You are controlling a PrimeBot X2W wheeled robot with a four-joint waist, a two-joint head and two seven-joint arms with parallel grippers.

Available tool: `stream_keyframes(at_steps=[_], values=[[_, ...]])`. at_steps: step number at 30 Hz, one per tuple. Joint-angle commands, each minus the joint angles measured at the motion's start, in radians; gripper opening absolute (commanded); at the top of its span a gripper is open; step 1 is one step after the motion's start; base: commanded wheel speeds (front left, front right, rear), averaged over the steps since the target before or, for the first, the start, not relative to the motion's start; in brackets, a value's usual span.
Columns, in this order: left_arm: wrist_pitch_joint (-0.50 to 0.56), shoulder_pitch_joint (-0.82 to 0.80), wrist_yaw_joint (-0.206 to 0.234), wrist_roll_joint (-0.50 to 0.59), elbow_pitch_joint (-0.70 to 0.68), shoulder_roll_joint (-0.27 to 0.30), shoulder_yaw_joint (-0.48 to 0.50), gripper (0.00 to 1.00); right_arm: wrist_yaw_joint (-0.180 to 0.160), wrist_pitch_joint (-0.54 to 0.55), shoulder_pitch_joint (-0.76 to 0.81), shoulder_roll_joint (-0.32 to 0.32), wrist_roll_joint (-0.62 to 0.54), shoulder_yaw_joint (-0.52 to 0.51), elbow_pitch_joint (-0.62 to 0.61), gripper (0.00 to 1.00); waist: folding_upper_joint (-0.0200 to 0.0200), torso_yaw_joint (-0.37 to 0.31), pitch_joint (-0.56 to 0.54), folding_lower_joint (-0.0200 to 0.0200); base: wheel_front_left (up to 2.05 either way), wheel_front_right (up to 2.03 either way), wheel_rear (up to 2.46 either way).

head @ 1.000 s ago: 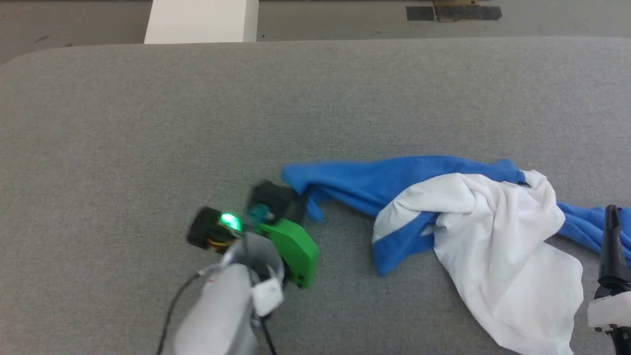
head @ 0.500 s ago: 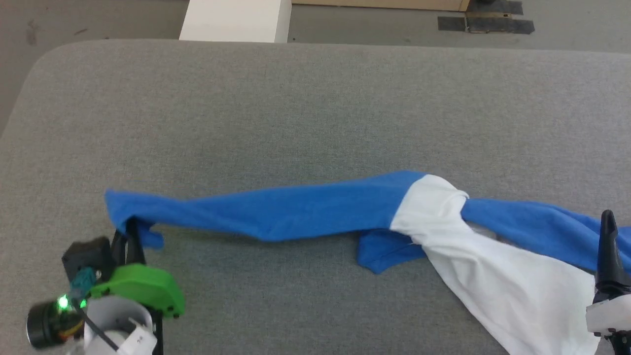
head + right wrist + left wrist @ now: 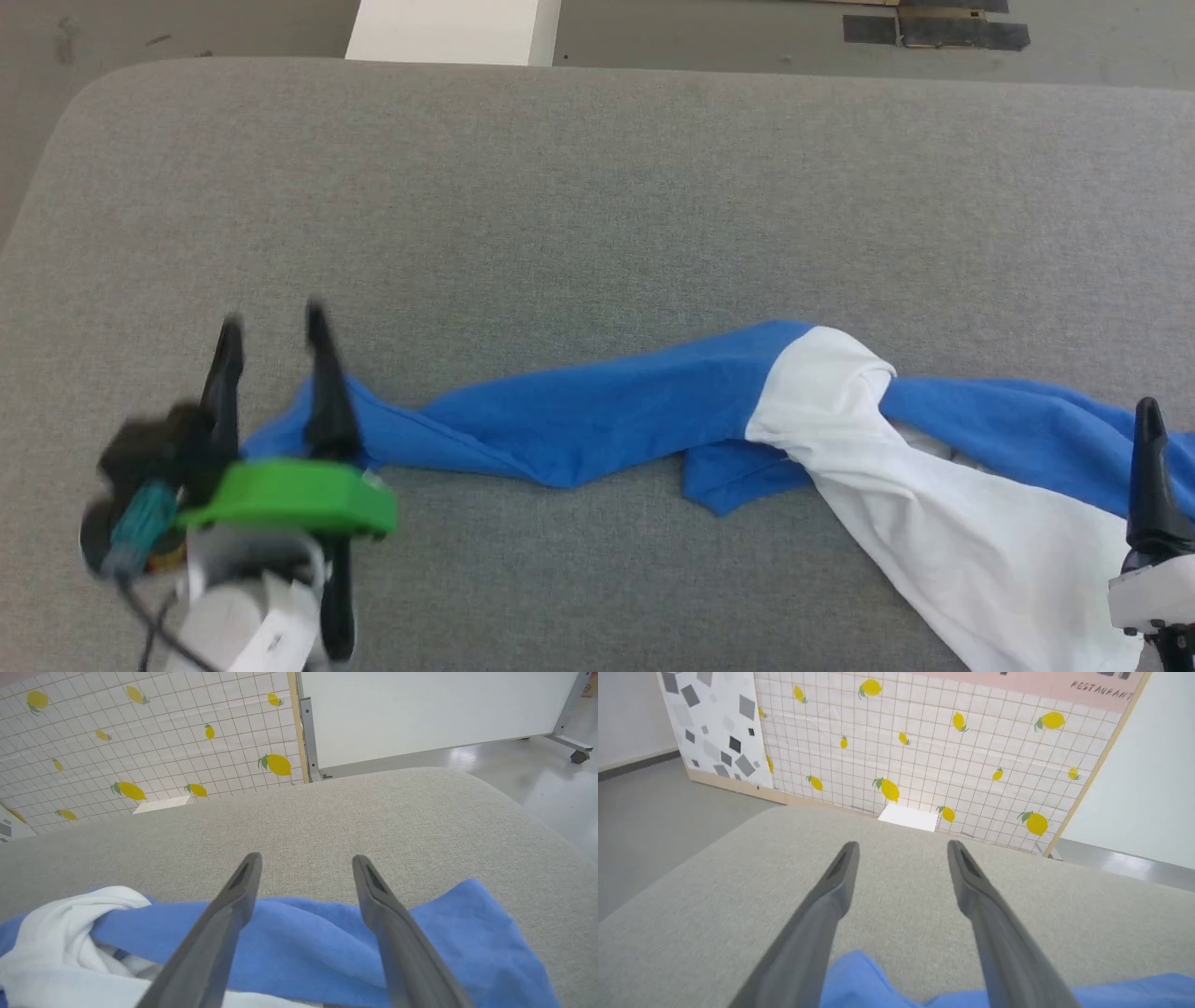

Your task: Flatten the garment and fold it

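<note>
- Left gripper (image 3: pixel 272 320): two long, dark, tapering fingers set in a bright green cover (image 3: pixel 289 493).
- A teal connector (image 3: pixel 140 523) and a thin black cable (image 3: pixel 149 625) flank its pale grey forearm (image 3: pixel 224 627).
- Right gripper (image 3: pixel 307 859): matching dark grey fingers on a white wrist block (image 3: pixel 1144 597).

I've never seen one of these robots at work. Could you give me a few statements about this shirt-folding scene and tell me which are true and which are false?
The garment lies neatly folded in a square. False: it lies stretched out and twisted across the grey table.
The left gripper has its jaws open. True.
The right gripper is clamped on a blue sleeve. False: its jaws stand open over the blue cloth.
The garment is blue and white. True.
</note>
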Motion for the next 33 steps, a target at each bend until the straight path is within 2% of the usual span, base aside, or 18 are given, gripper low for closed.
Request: stream_keyframes(at_steps=[1, 3, 6, 11, 15, 20, 21, 22, 24, 28, 33], values=[[0.026, -0.041, -0.012, 0.028, -0.021, 0.015, -0.026, 1.00, -0.001, 0.002, -0.017, 0.000, 0.002, 0.004, -0.005, 1.00, 0.0000, -0.005, 0.005, 0.0000, 0.00, 0.00, 0.00], [0.072, -0.092, -0.035, 0.046, -0.037, 0.013, -0.082, 1.00, -0.001, 0.001, -0.022, 0.000, 0.005, 0.008, -0.004, 1.00, 0.0000, -0.011, 0.013, 0.0000, 0.00, 0.00, 0.00], [0.149, -0.165, -0.097, 0.070, 0.011, 0.012, -0.189, 1.00, -0.001, 0.001, -0.031, 0.000, 0.009, 0.011, -0.002, 1.00, 0.0000, -0.024, 0.031, 0.0000, 0.00, 0.00, 0.00], [0.287, -0.272, -0.231, 0.069, 0.215, 0.017, -0.334, 1.00, -0.001, 0.002, -0.044, 0.000, 0.011, 0.012, 0.000, 1.00, 0.0000, -0.047, 0.061, 0.0000, 0.00, 0.00, 0.00], [0.406, -0.342, -0.308, 0.076, 0.368, 0.038, -0.401, 1.00, -0.001, 0.003, -0.054, 0.000, 0.010, 0.011, -0.001, 1.00, 0.0000, -0.062, 0.084, 0.0000, 0.00, 0.00, 0.00], [0.495, -0.413, -0.362, 0.108, 0.479, 0.078, -0.475, 1.00, -0.001, 0.004, -0.065, 0.000, 0.014, 0.015, 0.003, 1.00, 0.0000, -0.075, 0.105, 0.0000, 0.00, 0.00, 0.00], [0.483, -0.424, -0.364, 0.113, 0.486, 0.080, -0.479, 0.46, -0.001, 0.003, -0.066, 0.000, 0.015, 0.015, 0.004, 1.00, 0.0000, -0.076, 0.106, 0.0000, 0.00, 0.00, 0.00], [0.465, -0.429, -0.361, 0.111, 0.487, 0.076, -0.474, 0.00, -0.001, 0.002, -0.067, 0.000, 0.015, 0.015, 0.006, 1.00, 0.0000, -0.077, 0.107, 0.0000, 0.00, 0.00, 0.00], [0.411, -0.434, -0.341, 0.103, 0.476, 0.063, -0.454, 0.00, -0.001, 0.000, -0.066, 0.000, 0.016, 0.011, 0.010, 1.00, 0.0000, -0.074, 0.101, 0.0000, 0.00, 0.00, 0.00], [0.298, -0.402, -0.269, 0.065, 0.371, 0.044, -0.376, 0.00, -0.001, -0.001, -0.061, 0.000, 0.016, 0.006, 0.018, 1.00, 0.0000, -0.061, 0.073, 0.0000, 0.00, 0.00, 0.00], [0.242, -0.279, -0.163, 0.015, 0.135, 0.094, -0.232, 0.00, -0.001, 0.003, -0.042, 0.000, 0.013, -0.001, 0.019, 1.00, 0.0000, -0.024, 0.039, 0.0000, 0.00, 0.00, 0.00]])
